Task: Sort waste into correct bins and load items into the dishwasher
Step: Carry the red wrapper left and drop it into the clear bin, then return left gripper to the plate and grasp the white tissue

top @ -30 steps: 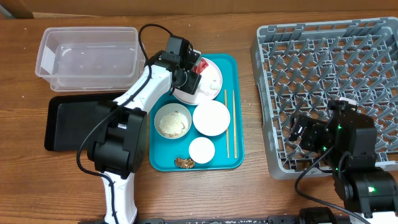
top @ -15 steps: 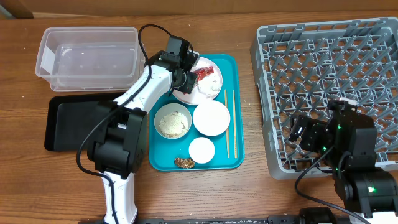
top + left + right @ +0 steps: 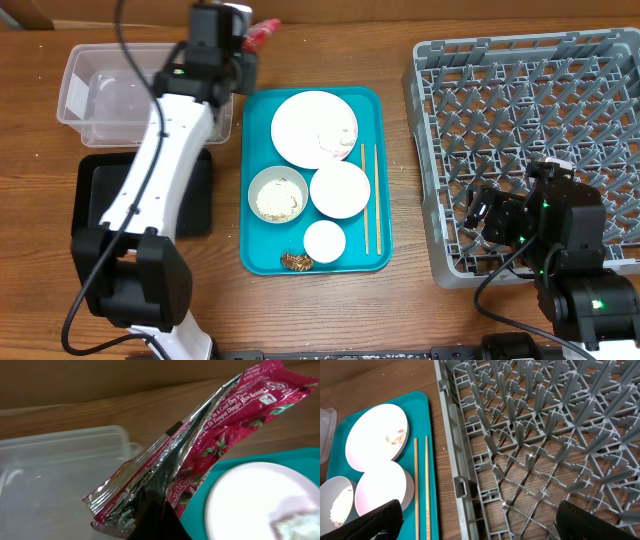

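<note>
**While I pinch the wrapper, the tub lies just off to my left**

As I hang at the far edge of the table, my left gripper (image 3: 246, 40) has its fingers pressed together on the low end of the red-and-white wrapper (image 3: 215, 430). The wrapper's long axis runs away from my fingertips, up and to the right in my wrist view, and toward the far right in the overhead view. It is off the plate (image 3: 315, 128) and above bare wood, between the teal tray (image 3: 262, 250) and the right end of the clear tub (image 3: 75, 85).

That tub is what the coming move turns on, as I judge it. It lies to my left and a little nearer me, with its long side running left to right, so a short sweep leftward should carry the wrapper over its open mouth. The black tray (image 3: 100, 205) sits nearer still, touching or just beside the tub's near wall.

My right gripper (image 3: 482, 215) is spread wide over the near left corner of the dish rack (image 3: 520, 100), well apart from all this. The left arm is plainly the one for the job.

Overhead, only a red scrap of wrapper shows past my wrist, but both bins are laid out clearly. My left wrist view shows the pinch, the print and the silver lining, with the tub a pale blur behind. My right wrist view shows no wrapper, only the plate, the chopsticks (image 3: 421, 485) and the rack.
</note>
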`<state>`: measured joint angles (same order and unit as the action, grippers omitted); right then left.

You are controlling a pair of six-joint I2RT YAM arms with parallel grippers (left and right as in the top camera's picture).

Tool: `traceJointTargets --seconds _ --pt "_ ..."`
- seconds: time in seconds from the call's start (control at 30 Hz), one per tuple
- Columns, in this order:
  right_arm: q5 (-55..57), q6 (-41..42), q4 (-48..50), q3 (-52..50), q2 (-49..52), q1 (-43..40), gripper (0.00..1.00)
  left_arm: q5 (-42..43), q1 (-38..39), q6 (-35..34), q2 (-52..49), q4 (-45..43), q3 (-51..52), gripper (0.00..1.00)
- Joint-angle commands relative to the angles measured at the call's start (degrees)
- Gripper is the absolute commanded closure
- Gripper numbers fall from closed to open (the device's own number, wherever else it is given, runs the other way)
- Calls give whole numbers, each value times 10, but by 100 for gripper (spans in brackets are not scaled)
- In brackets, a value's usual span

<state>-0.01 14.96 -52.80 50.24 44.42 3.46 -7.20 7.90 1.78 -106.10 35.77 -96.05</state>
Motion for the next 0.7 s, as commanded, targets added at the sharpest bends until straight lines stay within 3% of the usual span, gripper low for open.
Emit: traceJointTargets --seconds 0.0,0.2,0.23,0.3,0.37,0.47,0.67 --pt "0 1 -1 14 -3 2 0 -18 -49 -12 -18 4 1 96" --pt "0 1 -3 14 -3 2 0 -18 -92 -23 -38 17 2 95" --pt "-1 1 -3 14 -3 2 0 -17 -97 -23 -40 21 2 86" --pt "0 1 -2 14 -3 2 0 -17 -103 -23 -41 25 2 57" --pt "0 1 -2 14 -3 2 0 -17 -102 -22 -39 21 2 39" --pt "0 1 -3 14 -3 2 0 12 -94 -21 -32 17 -3 35" --pt "0 1 -3 14 -3 2 0 198 -41 -21 -29 1 -17 32"
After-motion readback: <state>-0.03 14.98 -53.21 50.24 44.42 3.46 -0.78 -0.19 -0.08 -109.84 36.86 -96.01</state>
